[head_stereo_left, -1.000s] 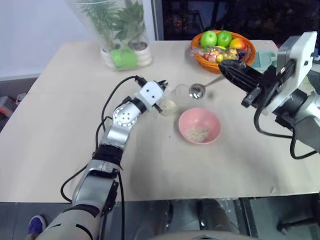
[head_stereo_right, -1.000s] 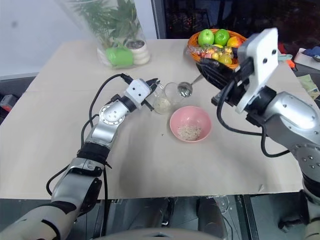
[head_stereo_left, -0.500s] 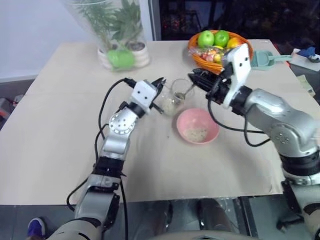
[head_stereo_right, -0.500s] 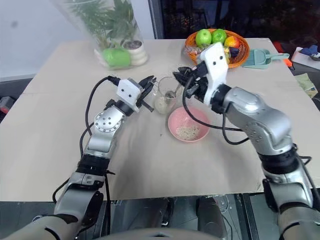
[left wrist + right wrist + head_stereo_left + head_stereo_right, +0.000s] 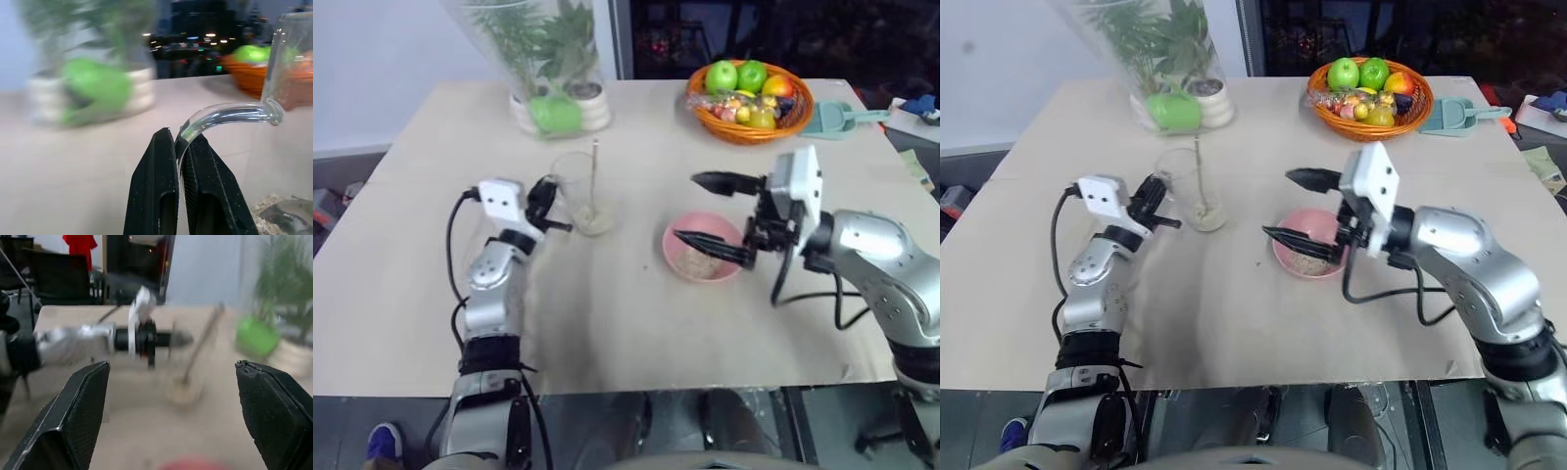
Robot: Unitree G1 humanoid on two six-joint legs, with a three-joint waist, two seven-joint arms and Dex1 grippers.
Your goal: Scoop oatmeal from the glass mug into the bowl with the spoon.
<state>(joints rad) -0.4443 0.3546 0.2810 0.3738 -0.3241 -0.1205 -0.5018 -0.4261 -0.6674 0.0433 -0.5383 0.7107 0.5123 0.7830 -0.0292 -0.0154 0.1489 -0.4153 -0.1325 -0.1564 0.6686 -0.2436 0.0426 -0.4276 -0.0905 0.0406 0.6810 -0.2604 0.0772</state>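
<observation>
With my left tool [image 5: 178,161] clamped on the handle of the glass mug [image 5: 576,191], spoon [image 5: 594,176] standing inside, and my right tool [image 5: 715,211] wide open over the pink bowl [image 5: 703,247], I should set the mug down gently on the worktop [image 5: 607,313].

A staged home dining setup: beige table [image 5: 421,264], fruit basket [image 5: 750,110], potted plant [image 5: 548,59].
</observation>
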